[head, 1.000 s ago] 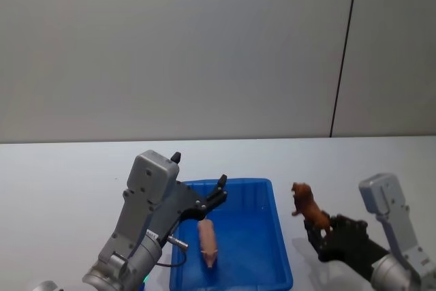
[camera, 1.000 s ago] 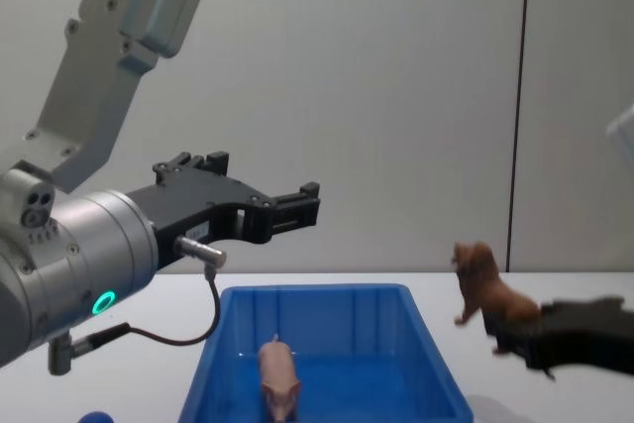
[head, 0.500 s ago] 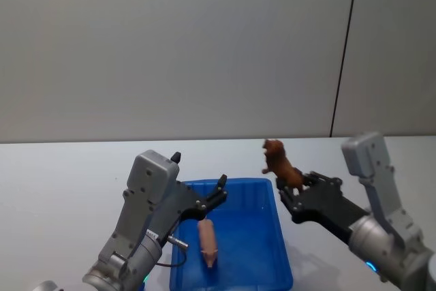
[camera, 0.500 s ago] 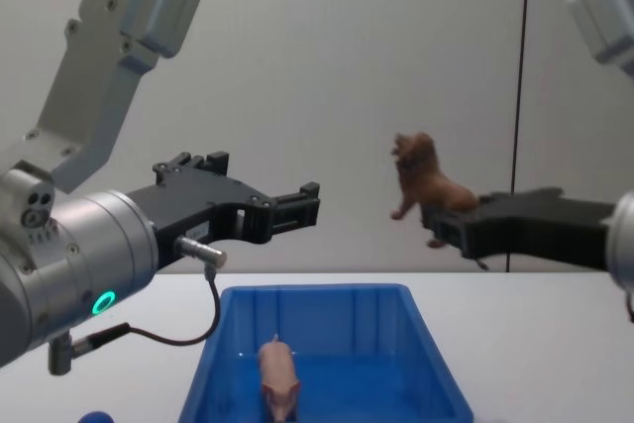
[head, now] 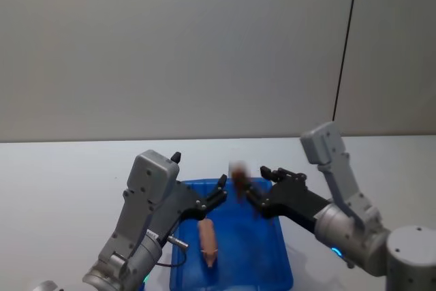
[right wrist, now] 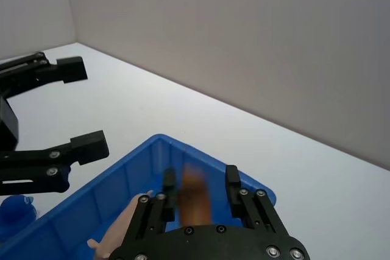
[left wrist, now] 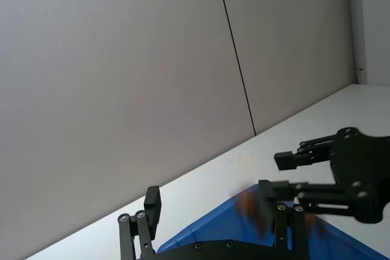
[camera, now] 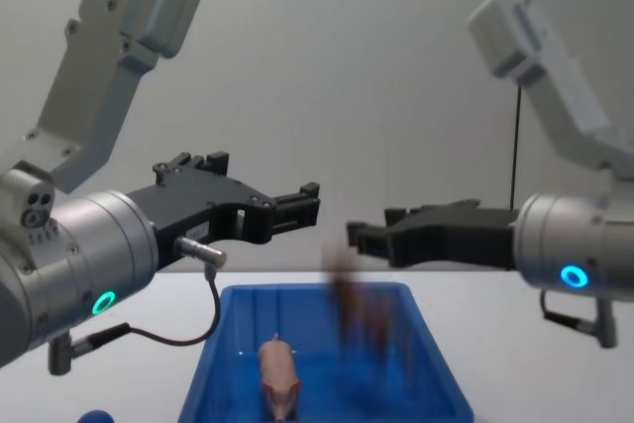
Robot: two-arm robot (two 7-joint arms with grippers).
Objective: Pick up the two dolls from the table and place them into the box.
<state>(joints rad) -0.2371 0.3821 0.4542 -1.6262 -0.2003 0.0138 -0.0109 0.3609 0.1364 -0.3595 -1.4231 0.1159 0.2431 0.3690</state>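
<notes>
Right gripper over the far right part of the box, fingers apart, nothing clamped. Lion just below and between them as a blurred brown streak, above the box floor and near the far wall. Reads as free fall, not yet settled. Pig already lying on the box floor, left of centre, nose toward the near wall. Left gripper hovering over the far left part of the box, fingers also apart and empty, tips near the right gripper's but not touching. Box sitting on the white desk, toward its near edge.

Judged status: last step, drop in progress. Task done once lion at rest inside.

Failure modes from here:
- Drop point close to the far wall, hard plastic on hard plastic. Possible bounce onto the rim or out onto the desk.
- Possible landing on the pig. No real harm, just a pile-up.
- Both grippers crowded over the same opening. Risk of finger-to-finger contact or a clipped rim on a careless retract, enough to shift a light box.
- Cannot tell the lion's resting spot from the blur. Worth confirming before calling it done.
</notes>
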